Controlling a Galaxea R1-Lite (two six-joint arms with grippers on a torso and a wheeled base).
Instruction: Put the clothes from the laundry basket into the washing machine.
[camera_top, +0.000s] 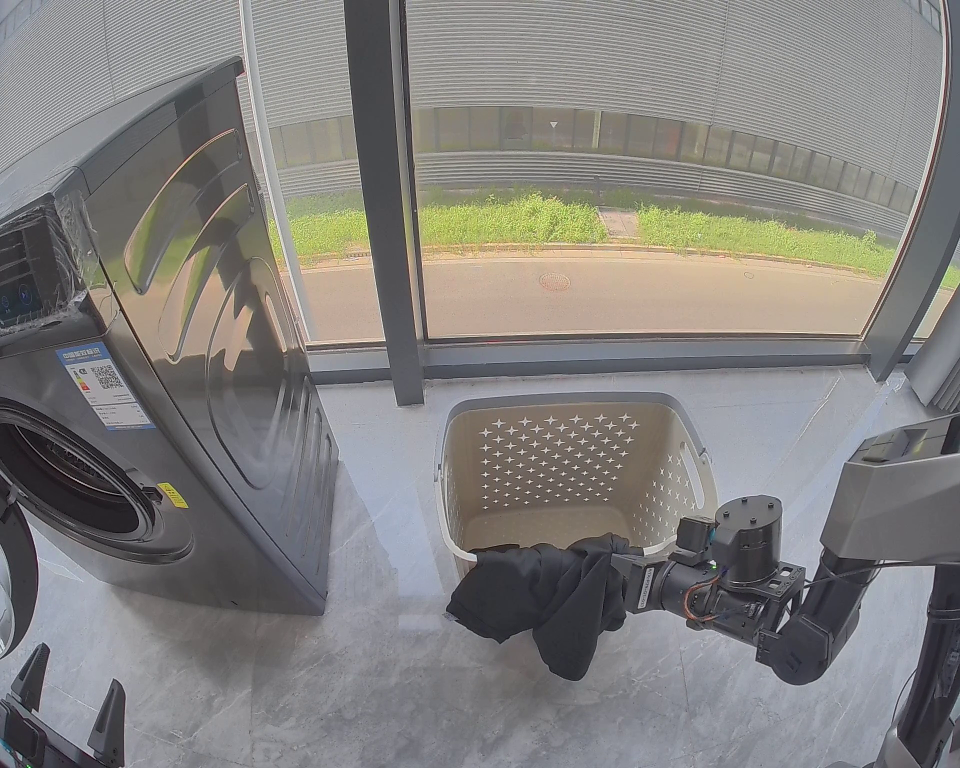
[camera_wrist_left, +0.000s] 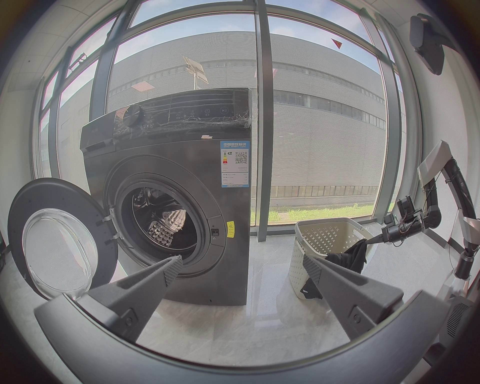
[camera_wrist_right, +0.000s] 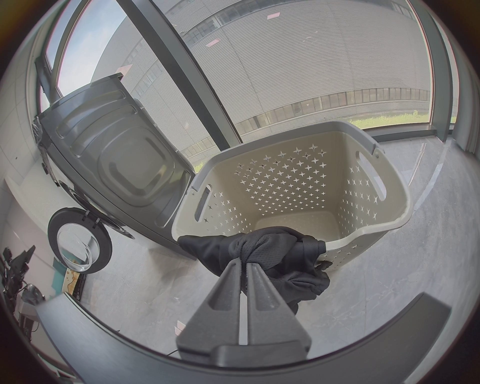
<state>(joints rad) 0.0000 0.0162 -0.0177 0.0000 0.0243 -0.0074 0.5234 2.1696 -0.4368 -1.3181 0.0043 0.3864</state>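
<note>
Grey washing machine (camera_top: 230, 330) is standing left, door (camera_wrist_left: 55, 245) swung wide, bare floor (camera_top: 400, 660) lying between it and the laundry basket (camera_top: 560, 400). The black garment (camera_top: 550, 600) is draping over the basket's near rim, pinched by the right gripper (camera_wrist_right: 243, 267): lift-out seems under way, next needing rim clearance and a leftward carry to the drum (camera_wrist_left: 160, 225). The left gripper (camera_wrist_left: 241, 262) is waiting, fingers spread.
</note>
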